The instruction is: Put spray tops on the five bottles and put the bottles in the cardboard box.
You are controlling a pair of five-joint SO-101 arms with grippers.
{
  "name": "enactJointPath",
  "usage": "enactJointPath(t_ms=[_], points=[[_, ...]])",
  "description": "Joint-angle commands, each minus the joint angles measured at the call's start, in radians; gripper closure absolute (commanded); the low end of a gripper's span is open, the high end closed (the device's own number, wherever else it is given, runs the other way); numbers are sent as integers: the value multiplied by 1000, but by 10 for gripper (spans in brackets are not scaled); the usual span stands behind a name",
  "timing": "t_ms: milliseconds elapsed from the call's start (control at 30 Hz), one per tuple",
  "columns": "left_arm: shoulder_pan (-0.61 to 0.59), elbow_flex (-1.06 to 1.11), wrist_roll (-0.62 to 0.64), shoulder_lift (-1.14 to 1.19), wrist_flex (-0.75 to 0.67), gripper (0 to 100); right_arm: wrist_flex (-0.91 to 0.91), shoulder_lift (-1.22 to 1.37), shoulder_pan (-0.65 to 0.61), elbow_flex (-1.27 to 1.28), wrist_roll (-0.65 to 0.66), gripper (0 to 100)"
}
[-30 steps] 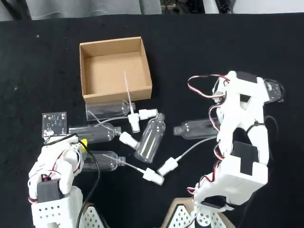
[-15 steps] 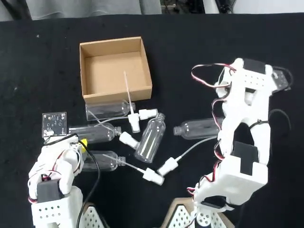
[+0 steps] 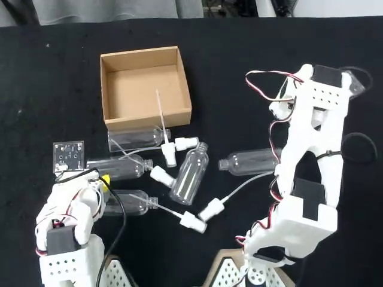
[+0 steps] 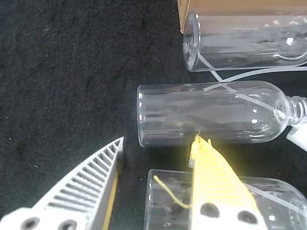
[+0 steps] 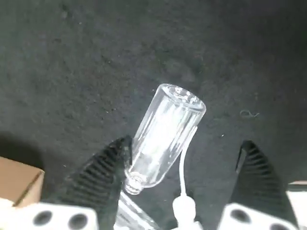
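Right gripper [image 5: 184, 143], jaws spread wide and holding nothing, hangs over a clear bottle [image 5: 165, 132] lying uncapped on its side on the black table [image 5: 72, 57], well apart from the cardboard box [image 3: 148, 116], in which we see no bottles. We judge two hazards: the bottle sits nearer one jaw than the other, so a closing grasp may nudge its round body into rolling away. The thin tube of the spray top [image 5: 184, 207] just beside it may also be pinched along with it.
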Motion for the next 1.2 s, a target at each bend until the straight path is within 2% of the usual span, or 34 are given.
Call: enactJointPath(t_ms=[0,367,867,1167], points=[[-8,-5,5,-8,-23,791,15,-105,15,-58,89,681],[-7,-5,5,-8,-23,791,58,-311,-37,-54,471,681],[-8,-5,5,-8,-23,791,52,-314,-206,70,962,681],[-7,-5,5,-8,-23,791,51,-314,-230,87,1284,681]])
